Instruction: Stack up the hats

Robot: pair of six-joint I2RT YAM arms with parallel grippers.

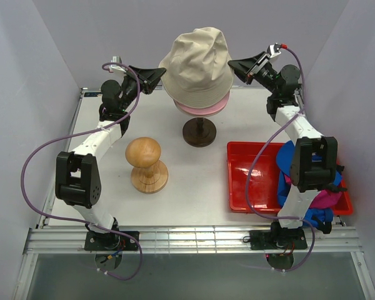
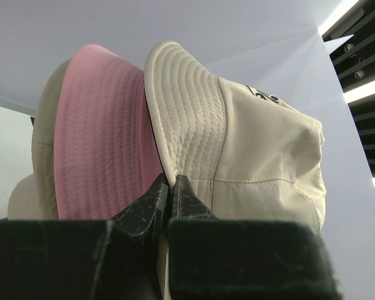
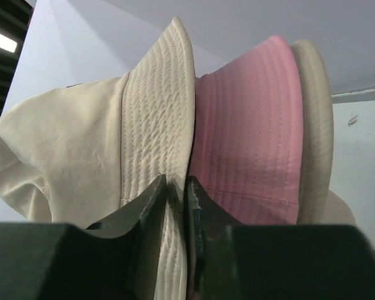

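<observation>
Up at the back of the table [image 1: 175, 156], on top of the dark stand [image 1: 199, 132], is where the action is: the beige hat [image 1: 197, 59] sits over the pink hat [image 1: 203, 107], and I'm taking it by the brim on both sides. My left gripper [image 2: 170, 187] is pinched tight on the stitched brim edge, and my right gripper [image 3: 175, 190] is still closing its jaws on the opposite edge with the fabric between them. Holding two sides makes sense to me, since this floppy cotton would fold up if I only grabbed one, and a grip on each side lets me keep the opening spread and level over the pink one. Both are soft bucket shapes with rows of ring stitching around the brim; the beige crown is dented and creased, so it clearly has no stiffness. Whatever is underneath them is mostly hidden. The blue cap [image 1: 286, 159] and magenta cap [image 1: 327, 199] are bunched in the red tray [image 1: 250, 181] under my right arm, not stacked yet. That smooth, round-topped wooden block [image 1: 146, 164] stands bare on the left.
</observation>
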